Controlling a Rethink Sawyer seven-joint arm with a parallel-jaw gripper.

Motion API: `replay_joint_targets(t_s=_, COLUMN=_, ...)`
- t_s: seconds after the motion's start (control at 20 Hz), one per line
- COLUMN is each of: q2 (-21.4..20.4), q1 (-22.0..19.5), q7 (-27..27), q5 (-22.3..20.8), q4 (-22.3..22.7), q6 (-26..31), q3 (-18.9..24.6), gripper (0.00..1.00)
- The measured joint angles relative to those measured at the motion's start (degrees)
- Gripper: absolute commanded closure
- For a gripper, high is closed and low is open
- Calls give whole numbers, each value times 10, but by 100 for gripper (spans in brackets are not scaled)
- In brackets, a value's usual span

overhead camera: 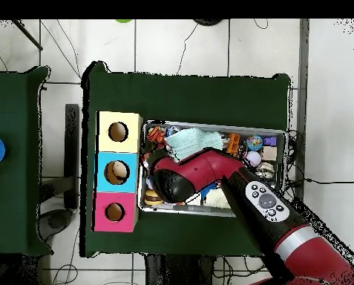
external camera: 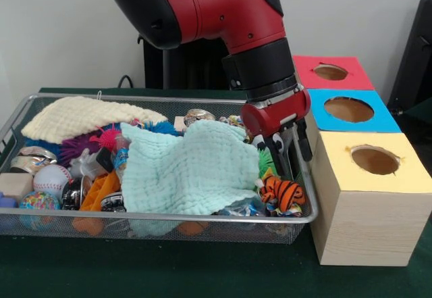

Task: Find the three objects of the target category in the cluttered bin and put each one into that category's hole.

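Observation:
The wire mesh bin (external camera: 135,215) is full of toys and cloths; it also shows in the overhead view (overhead camera: 209,124). An orange stuffed tiger with black stripes (external camera: 282,193) lies in its front right corner. A white baseball (external camera: 52,178) and a speckled multicoloured ball (external camera: 39,201) lie at the left end. My gripper (external camera: 290,155) hangs inside the bin's right end, just above and behind the stuffed tiger, open and empty. The red-topped box's hole (external camera: 331,72) is farthest back; in the overhead view it (overhead camera: 114,212) is the lowest of the row. The arm hides the gripper there.
A mint green cloth (external camera: 189,166) covers the bin's middle and a cream cloth (external camera: 81,115) lies at the back left. Spiky pom balls (external camera: 101,138) sit between them. The blue-topped box (external camera: 349,109) and the yellow-topped box (external camera: 374,159) stand beside the bin's right end.

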Motion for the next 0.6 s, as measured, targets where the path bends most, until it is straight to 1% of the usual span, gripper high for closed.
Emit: replay_joint_targets(t_s=0.6, q2=7, q1=-16, q7=0, q5=4, q4=0, q6=0, q3=0, gripper=0)
